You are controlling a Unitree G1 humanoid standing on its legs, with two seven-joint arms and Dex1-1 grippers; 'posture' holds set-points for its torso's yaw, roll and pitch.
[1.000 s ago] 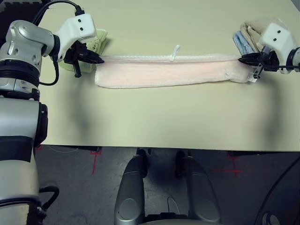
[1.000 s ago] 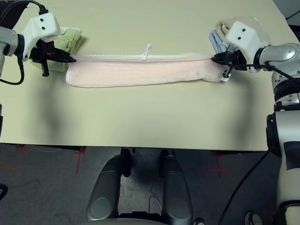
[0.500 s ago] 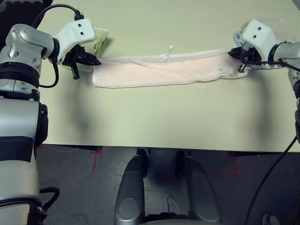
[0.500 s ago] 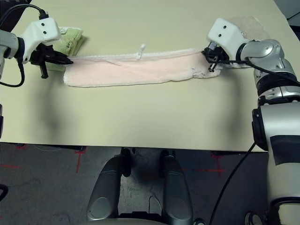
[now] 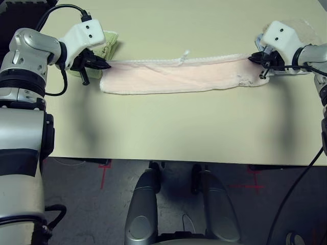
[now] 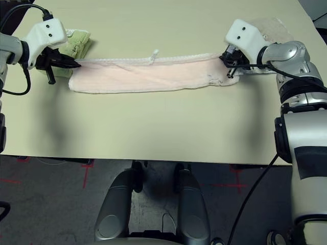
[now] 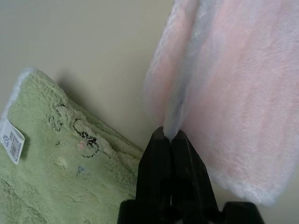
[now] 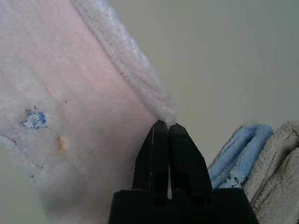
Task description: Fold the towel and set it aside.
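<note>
Left eye view: both grippers' fingers (image 5: 106,65) clamp the towel's (image 5: 179,76) far edge (neatly).

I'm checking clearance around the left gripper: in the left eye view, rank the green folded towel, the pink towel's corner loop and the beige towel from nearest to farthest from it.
1. Green folded towel: right beside the left gripper, partly behind it.
2. Corner loop: along the pink towel's far edge, mid-table.
3. Beige towel: at the table's right, behind the right gripper.

Pale table (image 5: 168,132) under folded towels (image 7: 70,154)
</note>
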